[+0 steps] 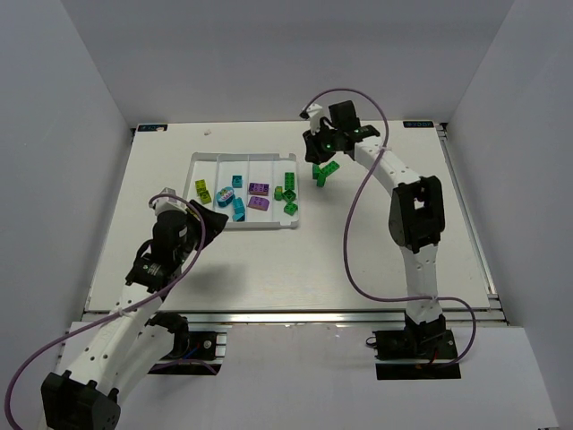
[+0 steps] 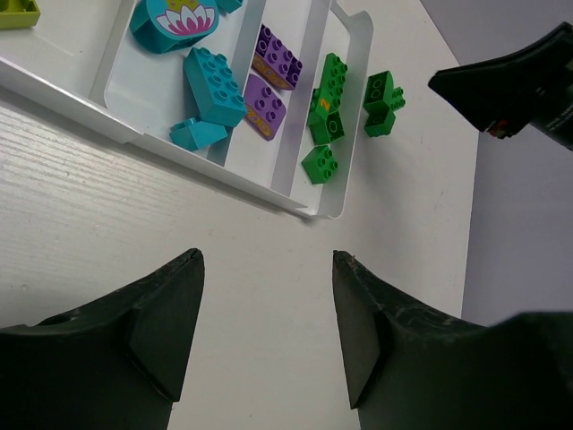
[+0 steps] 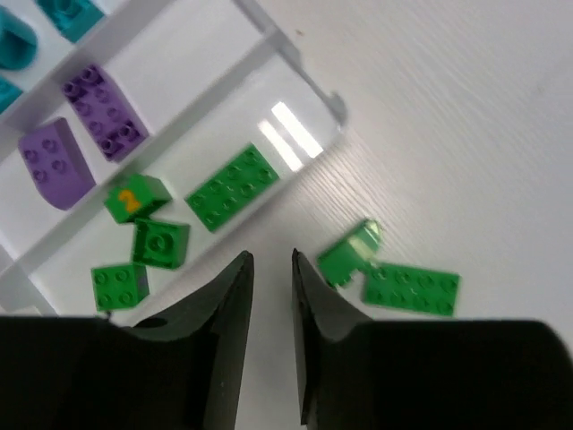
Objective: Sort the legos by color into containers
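Note:
The white tray (image 1: pixel 260 227) has four compartments, holding yellow-green legos (image 1: pixel 202 190), teal ones (image 1: pixel 237 208), purple ones (image 1: pixel 259 189) and green ones (image 1: pixel 289 193). Three green pieces (image 1: pixel 324 170) lie on the table just right of the tray: a flat plate (image 3: pixel 412 288) and two smaller bricks (image 3: pixel 349 253). My right gripper (image 3: pixel 270 255) hovers beside them, just off the tray's right edge. Its jaws are only narrowly open, with bare table between them. My left gripper (image 2: pixel 267 255) is wide open and empty over the table, near the tray's front left corner.
White walls enclose the table on three sides. A round teal piece with a flower print (image 2: pixel 175 20) sits among the teal legos. In the left wrist view, the right arm's black gripper (image 2: pixel 519 85) shows beyond the loose green bricks (image 2: pixel 383 103).

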You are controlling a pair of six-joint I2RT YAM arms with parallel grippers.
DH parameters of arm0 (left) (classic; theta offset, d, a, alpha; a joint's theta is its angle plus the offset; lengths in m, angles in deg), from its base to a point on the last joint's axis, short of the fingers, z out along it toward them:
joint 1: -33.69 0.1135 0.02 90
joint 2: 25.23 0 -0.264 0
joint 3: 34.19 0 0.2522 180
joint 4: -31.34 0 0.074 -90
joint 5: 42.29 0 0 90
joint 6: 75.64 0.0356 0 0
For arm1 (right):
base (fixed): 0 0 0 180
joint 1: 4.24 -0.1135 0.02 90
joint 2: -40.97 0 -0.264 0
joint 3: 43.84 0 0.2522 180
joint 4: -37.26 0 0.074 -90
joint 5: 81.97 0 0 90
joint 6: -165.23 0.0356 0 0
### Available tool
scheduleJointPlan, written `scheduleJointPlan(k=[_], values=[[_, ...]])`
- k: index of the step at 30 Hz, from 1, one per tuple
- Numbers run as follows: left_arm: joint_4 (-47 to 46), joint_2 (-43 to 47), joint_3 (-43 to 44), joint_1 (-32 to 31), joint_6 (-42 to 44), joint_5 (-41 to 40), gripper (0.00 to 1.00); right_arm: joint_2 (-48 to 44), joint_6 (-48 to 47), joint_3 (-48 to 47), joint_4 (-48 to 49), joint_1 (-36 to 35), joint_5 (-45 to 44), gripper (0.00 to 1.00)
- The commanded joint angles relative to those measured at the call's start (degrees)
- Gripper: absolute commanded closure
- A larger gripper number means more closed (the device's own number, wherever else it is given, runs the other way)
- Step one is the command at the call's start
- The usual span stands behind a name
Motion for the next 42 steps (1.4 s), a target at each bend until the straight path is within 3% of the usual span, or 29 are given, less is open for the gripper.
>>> scheduleJointPlan(k=[1,4,7,12,20,29,42], values=[[-2.0,-0.6,-0.4,-0.1,0.1,1.1,0.31,-4.3,2.5,2.0,-0.3,1.0,-6.5,0.68],[-2.3,-1.0,-0.3,-0.1,0.2,1.3,0.31,-5.3,1.5,5.1,-1.0,1.0,-7.5,0.39],[-2.4,-1.1,-0.5,-0.1,0.2,1.3,0.31,-4.7,-0.3,5.5,-2.5,1.1,-8.0,0.29],[-1.6,0.1,-1.0,-0.1,-0.1,0.9,0.31,-0.3,-6.0,0.7,-9.1,1.2,-7.0,0.30],[-1.5,0.4,-1.4,-0.2,-0.4,0.8,0.31,2.1,-17.7,0.6,-12.0,1.2,-6.8,0.26],[-1.4,-0.1,-1.2,-0.1,-0.4,0.8,0.31,5.6,-21.4,-1.4,-9.8,1.2,-7.8,0.27],[-1.3,0.0,-1.2,-0.1,-0.4,0.7,0.31,7.8,-23.0,-1.7,-8.4,1.2,-9.2,0.40]])
